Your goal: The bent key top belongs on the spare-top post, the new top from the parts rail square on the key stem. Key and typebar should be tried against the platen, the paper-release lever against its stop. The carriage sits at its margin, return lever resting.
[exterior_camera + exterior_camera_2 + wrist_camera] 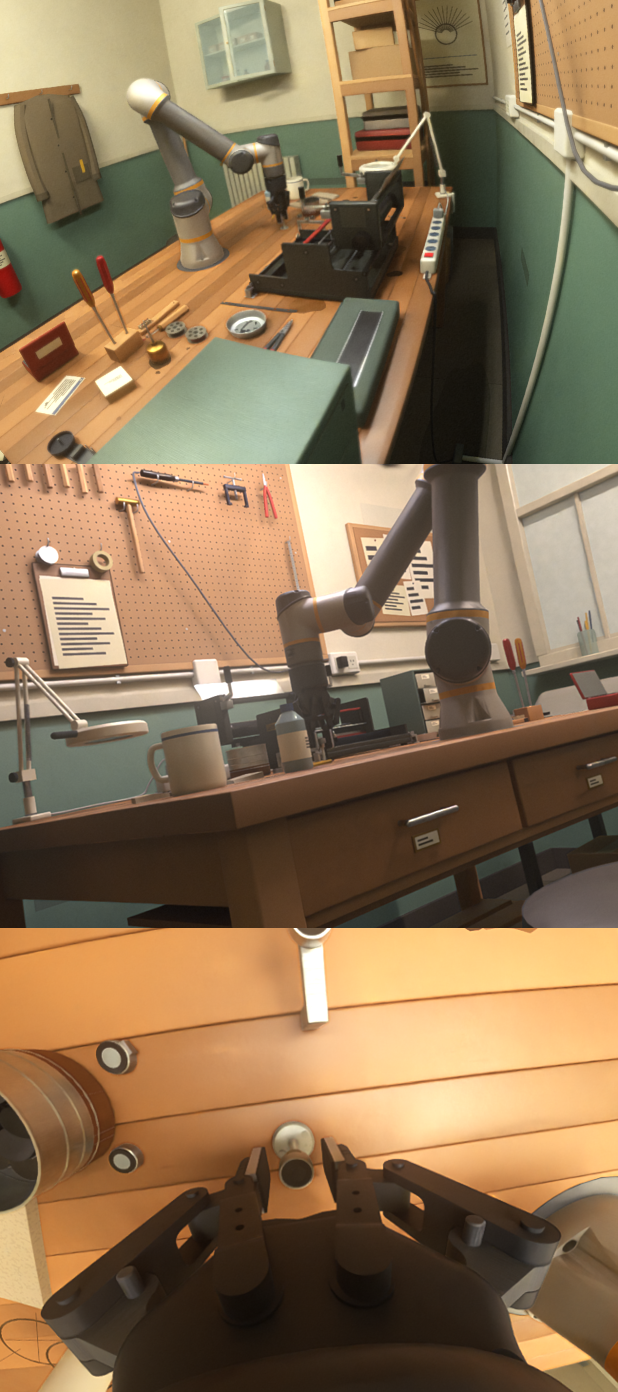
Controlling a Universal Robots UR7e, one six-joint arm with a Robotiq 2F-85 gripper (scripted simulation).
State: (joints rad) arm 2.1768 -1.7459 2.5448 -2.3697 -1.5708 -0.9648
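On the wooden bench behind the typewriter (340, 240), a spare-top post (293, 1140) stands on a round metal base. A dark round key top (296, 1171) sits on the post. Two more round key tops (114, 1057) (125, 1160) with pale faces rest on the bench to the left. A metal key stem (313, 983) lies further off, its end ring at the picture's edge. My gripper (294, 1165) (281, 216) (319, 748) hangs straight down over the post, its fingers on either side of the dark key top. The gripper is open and holds nothing.
A round tin (45, 1123) lies at the left of the wrist camera's picture. A bottle (293, 738) and a mug (189, 758) stand near the bench's end. A magnifier lamp (100, 731) reaches over that end. A power strip (433, 242) runs along the wall side.
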